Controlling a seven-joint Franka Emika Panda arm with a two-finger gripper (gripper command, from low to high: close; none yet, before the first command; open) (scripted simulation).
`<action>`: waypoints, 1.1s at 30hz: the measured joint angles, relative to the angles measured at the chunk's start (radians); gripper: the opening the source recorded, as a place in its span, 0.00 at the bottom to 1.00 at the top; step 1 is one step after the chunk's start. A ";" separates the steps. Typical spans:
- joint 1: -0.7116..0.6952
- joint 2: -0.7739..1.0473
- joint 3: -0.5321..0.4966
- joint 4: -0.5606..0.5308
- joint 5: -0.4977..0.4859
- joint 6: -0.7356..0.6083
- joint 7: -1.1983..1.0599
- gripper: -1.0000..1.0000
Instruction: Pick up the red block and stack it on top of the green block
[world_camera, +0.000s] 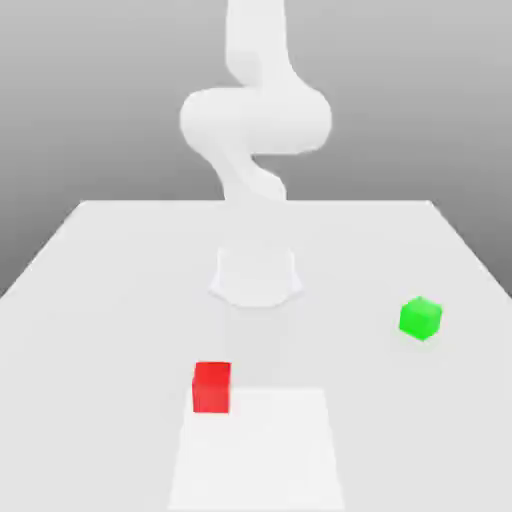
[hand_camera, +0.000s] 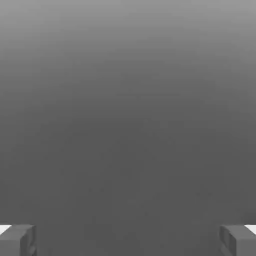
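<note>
The white arm (world_camera: 255, 120) rises from its base (world_camera: 256, 277) and bends in a folded curve above it. The claw (hand_camera: 128, 240) stands wide open, its two grey fingertips (hand_camera: 17, 240) far apart with nothing between them.

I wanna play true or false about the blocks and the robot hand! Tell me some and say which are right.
1. The red block sits on the table. True.
2. The green block is stacked on the red one. False: they lie apart, green toward the exterior view's right.
3. The hand is open and holds nothing. True.
4. The red block is farther from the camera than the green. False: red is nearer in the exterior view.
</note>
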 joint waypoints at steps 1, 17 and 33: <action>-0.005 0.030 -0.003 -0.032 -0.006 0.024 -0.004 0.50; -0.067 0.585 -0.101 -0.535 -0.034 0.456 -0.112 0.50; -0.122 0.858 -0.038 -0.541 0.051 0.676 -0.183 0.00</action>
